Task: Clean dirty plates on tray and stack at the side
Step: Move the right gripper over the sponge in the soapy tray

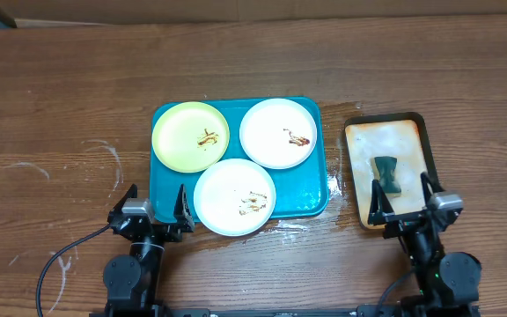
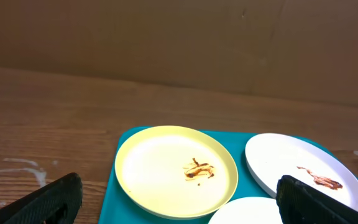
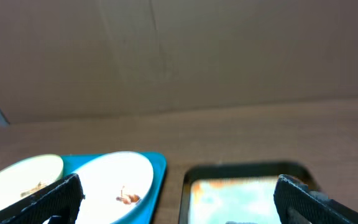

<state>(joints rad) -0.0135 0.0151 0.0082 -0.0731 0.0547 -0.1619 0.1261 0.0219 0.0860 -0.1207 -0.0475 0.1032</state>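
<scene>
The teal tray (image 1: 167, 180) holds three plates with brown smears: a pale yellow-green plate (image 1: 190, 136) at the back left, a white plate (image 1: 278, 132) at the back right and a white plate (image 1: 234, 196) at the front. My left gripper (image 1: 155, 206) is open and empty just off the tray's front left corner. My right gripper (image 1: 403, 199) is open and empty above the near end of the small tan tray (image 1: 368, 141). The left wrist view shows the yellow-green plate (image 2: 176, 170), the back white plate (image 2: 303, 171) and the tray (image 2: 126, 186).
The black-rimmed tan stained tray holds a dark sponge (image 1: 386, 174). Wet streaks lie on the wood by the teal tray's front right corner (image 1: 324, 216). White scuffs mark the table at the left (image 1: 104, 154). A cardboard wall stands at the back (image 2: 179, 37).
</scene>
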